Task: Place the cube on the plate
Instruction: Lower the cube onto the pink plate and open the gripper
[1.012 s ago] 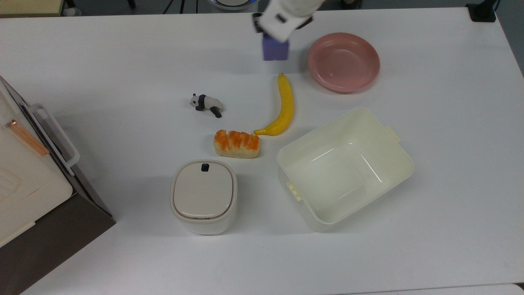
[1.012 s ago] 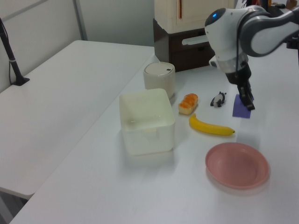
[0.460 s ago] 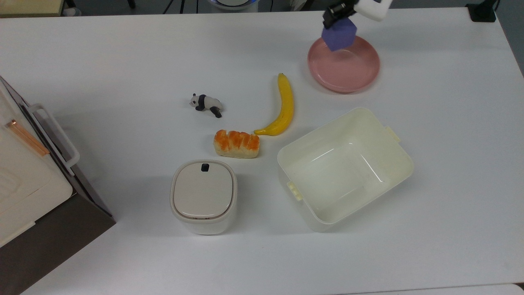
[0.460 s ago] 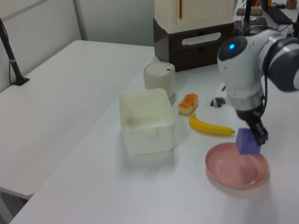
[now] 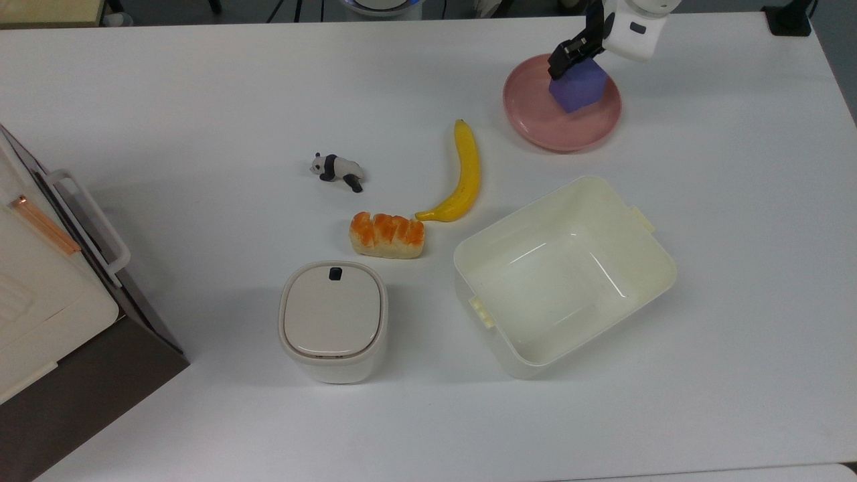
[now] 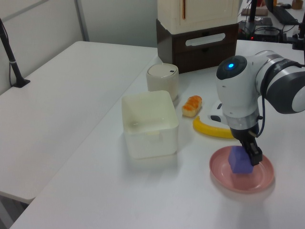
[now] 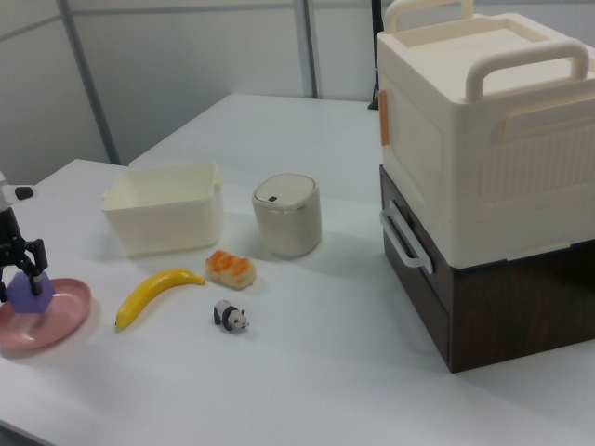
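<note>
your gripper (image 5: 574, 59) fingers grasp the purple cube (image 5: 578, 87) over the pink plate (image 5: 535, 120), toward its 1 o'clock rim in the top view. lower until it rests flat, then release.

Gripper (image 6: 251, 153) covers the cube's (image 6: 239, 161) top right in the left view; whether the cube touches the plate (image 6: 224, 177) cannot be told. In the left view the arm hides the banana's (image 6: 209, 130) right end. In the top view the storage unit (image 5: 40, 288) is cut by the left edge.
</note>
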`<state>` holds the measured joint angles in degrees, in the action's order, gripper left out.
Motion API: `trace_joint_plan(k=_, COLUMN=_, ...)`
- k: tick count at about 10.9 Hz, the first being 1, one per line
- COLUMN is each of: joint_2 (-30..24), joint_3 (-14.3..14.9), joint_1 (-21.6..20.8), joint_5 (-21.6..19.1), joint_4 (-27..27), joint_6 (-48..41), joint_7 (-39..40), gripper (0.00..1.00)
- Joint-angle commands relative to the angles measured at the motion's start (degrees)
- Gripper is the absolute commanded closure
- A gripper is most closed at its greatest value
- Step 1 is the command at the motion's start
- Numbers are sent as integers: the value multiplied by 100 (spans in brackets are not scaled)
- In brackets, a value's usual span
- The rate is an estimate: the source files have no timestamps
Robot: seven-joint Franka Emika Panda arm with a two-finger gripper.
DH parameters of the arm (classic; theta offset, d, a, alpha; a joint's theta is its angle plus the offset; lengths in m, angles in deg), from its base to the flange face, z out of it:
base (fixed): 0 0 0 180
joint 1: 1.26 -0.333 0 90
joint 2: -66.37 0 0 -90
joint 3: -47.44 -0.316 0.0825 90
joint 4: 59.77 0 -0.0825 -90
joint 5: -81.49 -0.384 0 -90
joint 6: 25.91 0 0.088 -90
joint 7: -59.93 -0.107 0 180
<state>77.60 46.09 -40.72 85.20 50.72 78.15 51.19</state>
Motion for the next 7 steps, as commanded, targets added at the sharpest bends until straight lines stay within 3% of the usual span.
trace_joint_plan(k=1, joint_2=-33, joint_3=152, joint_1=-35, joint_5=173, joint_4=-150, joint_6=-236, joint_7=-49, gripper=0)
trace_joint_plan(k=4, joint_2=-69, joint_3=161, joint_1=438, joint_5=253, joint_4=-1079, joint_6=-1220, joint_7=-49, gripper=0)
trace_joint_plan(k=7, joint_2=-121, joint_3=179, joint_1=1351, joint_5=271, joint_4=-1774, joint_6=-1196, joint_7=-84, gripper=0)
